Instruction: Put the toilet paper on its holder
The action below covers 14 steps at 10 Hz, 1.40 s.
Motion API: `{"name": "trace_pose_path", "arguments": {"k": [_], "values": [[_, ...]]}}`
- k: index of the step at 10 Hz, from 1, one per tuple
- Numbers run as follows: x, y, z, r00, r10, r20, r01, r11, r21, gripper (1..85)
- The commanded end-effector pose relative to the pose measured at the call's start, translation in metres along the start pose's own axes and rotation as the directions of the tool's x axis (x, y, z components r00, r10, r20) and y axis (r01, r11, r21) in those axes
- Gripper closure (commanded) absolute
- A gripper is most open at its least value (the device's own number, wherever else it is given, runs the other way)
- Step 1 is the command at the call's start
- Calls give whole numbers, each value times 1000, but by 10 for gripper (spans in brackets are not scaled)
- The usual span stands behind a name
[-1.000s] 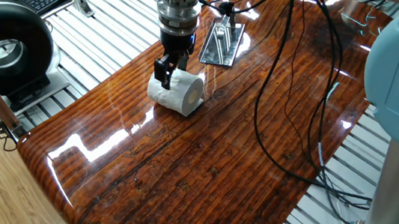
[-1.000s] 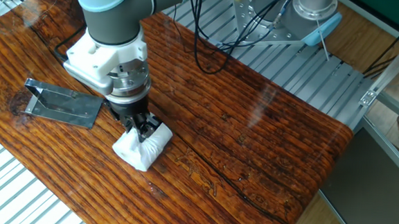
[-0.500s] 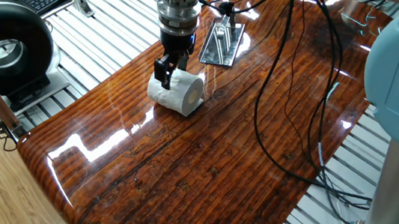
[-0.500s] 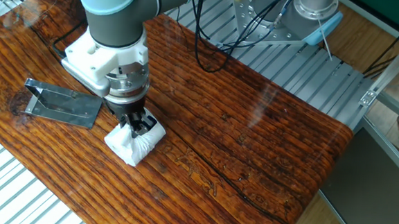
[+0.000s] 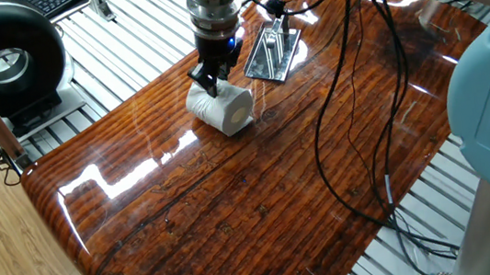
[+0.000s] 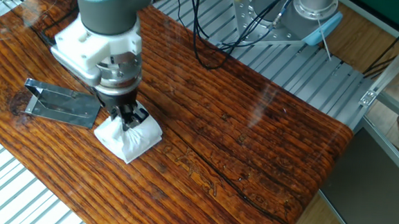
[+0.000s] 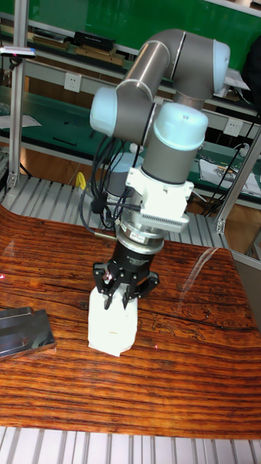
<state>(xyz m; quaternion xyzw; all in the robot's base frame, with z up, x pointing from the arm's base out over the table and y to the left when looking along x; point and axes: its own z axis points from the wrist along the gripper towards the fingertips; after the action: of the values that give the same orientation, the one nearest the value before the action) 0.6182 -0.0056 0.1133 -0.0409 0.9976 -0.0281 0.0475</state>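
The toilet paper (image 5: 223, 110) is a white roll lying on its side on the wooden table, its hollow core facing the camera. My gripper (image 5: 211, 79) comes down from above and is shut on the roll's upper edge. The other fixed view shows the pinched toilet paper (image 6: 130, 138) under the gripper (image 6: 127, 119), just right of the holder (image 6: 64, 104). That holder (image 5: 274, 49) is a shiny silver plate with thin bars, lying beyond the roll. In the tall view the gripper (image 7: 125, 293) grips the toilet paper (image 7: 111, 330), with the holder (image 7: 25, 333) at the left edge.
A big black ring-shaped device (image 5: 3, 63) stands off the table at the back left. Black cables (image 5: 344, 117) hang across the table's right half. The arm's base (image 6: 315, 11) rises to the right of the table, on the slatted metal surface around it.
The gripper has moved sideways toward the holder, taking the toilet paper with it. The roll now sits closer to the silver plate. The holder has not moved.
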Motion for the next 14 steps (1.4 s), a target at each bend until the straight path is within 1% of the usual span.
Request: {"name": "trace_pose_path", "arguments": {"k": [1,2,3,5,6,7,8,10,11,12,13,14], "values": [[2,-20,-19,1000,-21,-2,21,1000,2,847],[4,-20,-21,998,-60,-9,60,998,-16,847],[4,-17,-22,995,-95,-6,95,995,-35,847],[2,-16,-26,991,-133,10,134,989,-61,847],[0,-18,-27,990,-140,18,141,988,-60,847],[1,-23,-28,992,-126,17,127,991,-52,847],[5,-28,-30,996,-90,11,91,995,-49,847],[15,-44,-31,1000,26,-13,-26,999,-19,847],[19,-43,-33,998,68,-13,-68,997,-43,847],[30,-50,-33,994,105,-31,-106,994,-22,847],[36,-51,-33,986,159,-42,-160,987,-24,847],[46,-47,-34,976,205,-70,-208,977,-39,847]]}}
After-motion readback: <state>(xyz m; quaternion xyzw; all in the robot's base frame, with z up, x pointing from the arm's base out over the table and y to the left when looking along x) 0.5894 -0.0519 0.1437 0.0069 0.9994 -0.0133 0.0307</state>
